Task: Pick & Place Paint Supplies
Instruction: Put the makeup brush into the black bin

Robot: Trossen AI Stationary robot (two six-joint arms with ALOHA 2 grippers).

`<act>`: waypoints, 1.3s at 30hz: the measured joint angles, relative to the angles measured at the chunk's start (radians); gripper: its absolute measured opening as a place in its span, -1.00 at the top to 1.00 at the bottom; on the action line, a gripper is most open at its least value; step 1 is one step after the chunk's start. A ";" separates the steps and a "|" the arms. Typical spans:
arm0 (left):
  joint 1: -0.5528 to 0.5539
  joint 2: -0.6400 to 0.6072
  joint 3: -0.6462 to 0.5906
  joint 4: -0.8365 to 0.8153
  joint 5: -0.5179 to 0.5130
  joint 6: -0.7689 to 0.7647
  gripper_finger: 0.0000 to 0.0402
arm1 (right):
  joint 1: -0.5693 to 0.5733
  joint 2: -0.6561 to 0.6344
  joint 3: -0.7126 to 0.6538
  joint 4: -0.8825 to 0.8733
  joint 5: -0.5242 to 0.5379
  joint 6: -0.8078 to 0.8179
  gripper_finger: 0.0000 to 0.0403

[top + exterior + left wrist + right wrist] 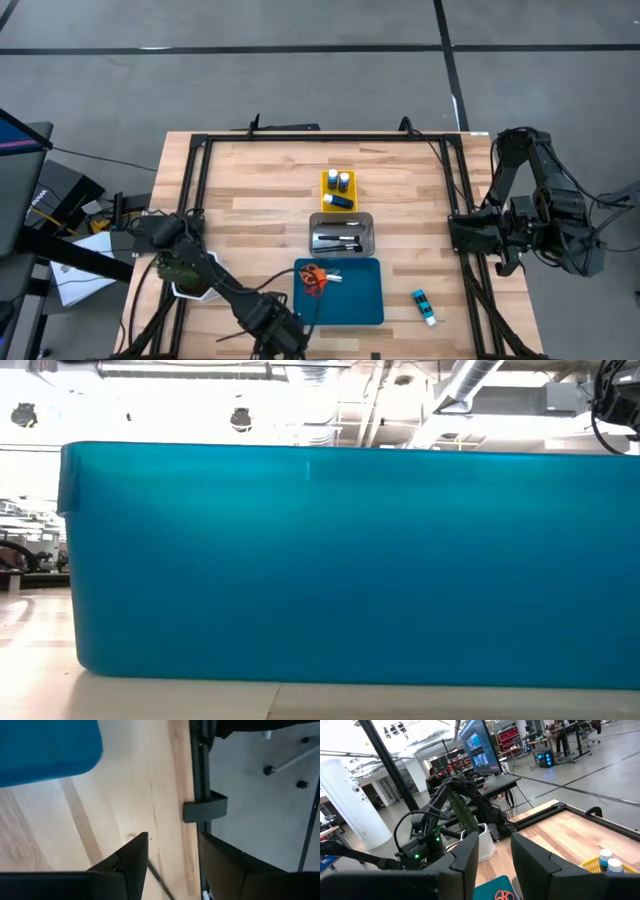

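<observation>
Left claw (170,852), released and empty, hangs low at the surface (250,190) edge, at 6 o'clock. Next step probably: reach the paintbrush (424,306) beside the blue tray (355,300).

Right claw (495,850) waits, parted, empty.

Both arms are dark, near-black, built of chunky jointed segments with black cables looped along them. The left arm (215,285) shows small green indicator lights on its housing in the right wrist view. The right arm (530,215) carries a thick cable bundle at its elbow. Each gripper has two flat, matte black, wedge-shaped fingers (131,862), apparently of plastic.
</observation>
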 joint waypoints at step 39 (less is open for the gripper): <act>0.397 -0.364 -0.565 0.018 0.388 0.453 0.19 | 0.030 -0.001 0.000 0.000 0.000 0.053 0.45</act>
